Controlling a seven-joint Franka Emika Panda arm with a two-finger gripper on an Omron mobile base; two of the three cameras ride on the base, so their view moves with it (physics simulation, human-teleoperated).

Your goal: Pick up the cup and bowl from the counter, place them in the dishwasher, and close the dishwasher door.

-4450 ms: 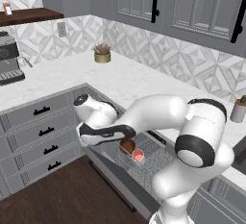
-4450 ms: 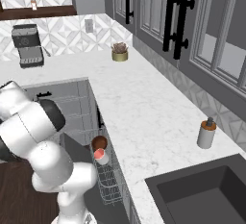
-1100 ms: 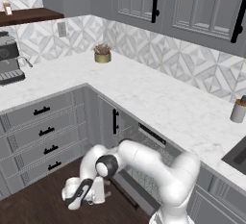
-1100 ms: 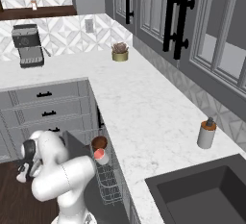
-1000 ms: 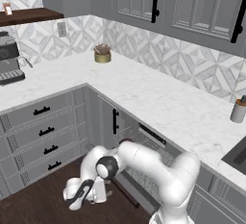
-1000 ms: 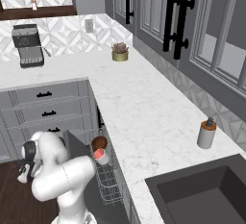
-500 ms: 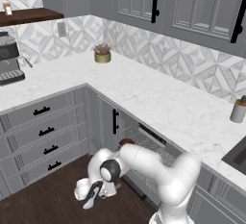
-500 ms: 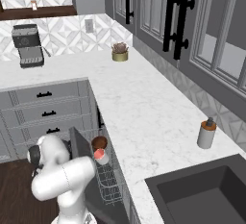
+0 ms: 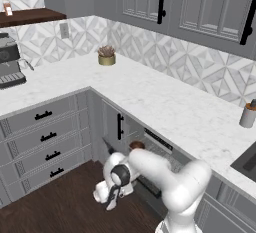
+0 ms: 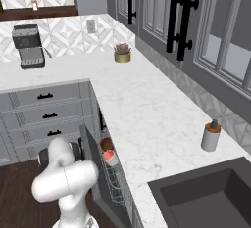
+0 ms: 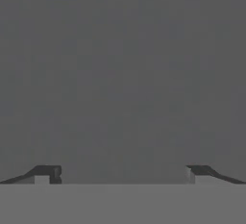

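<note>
The end effector [image 11: 123, 174] faces a flat grey surface up close, its fingers [image 11: 48, 172] spread wide apart with nothing between them. The dishwasher door [image 10: 92, 169] stands partly raised. Inside, on the wire rack [image 10: 116, 185], the bowl [image 10: 106, 145] and the cup [image 10: 111, 157] sit side by side, below the worktop [image 10: 147, 114].

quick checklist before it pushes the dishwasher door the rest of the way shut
1. cup in the rack: ok, red inside showing.
2. bowl in the rack beside the cup: ok.
3. gripper empty, jaws wide apart: ok.
4. gripper facing the dishwasher door, flat grey surface close ahead: ok.
5. Door shut: not ok, partly raised, rack visible behind it.
6. Fingers touching the door: cannot tell.
</note>
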